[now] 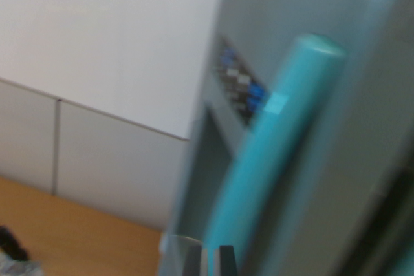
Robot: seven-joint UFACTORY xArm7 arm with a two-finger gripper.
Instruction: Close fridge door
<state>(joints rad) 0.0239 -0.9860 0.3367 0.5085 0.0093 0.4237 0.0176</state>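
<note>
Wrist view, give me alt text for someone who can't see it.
A blurred close-up of a grey fridge door with a teal handle running diagonally up it. To the wrist view's left are a white wall and a wooden floor; the claw's state is unclear.

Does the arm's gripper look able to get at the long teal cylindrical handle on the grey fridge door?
Probably yes: the gripper sits at the handle's lower end, and nothing shows between them, though the picture is blurred.

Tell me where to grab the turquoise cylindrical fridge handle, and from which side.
Probably mid-length on the turquoise cylindrical fridge handle, approaching from the wrist view's bottom where the gripper sits. The bar is long, round, tilted and stands off the grey fridge door; blur hides detail.
</note>
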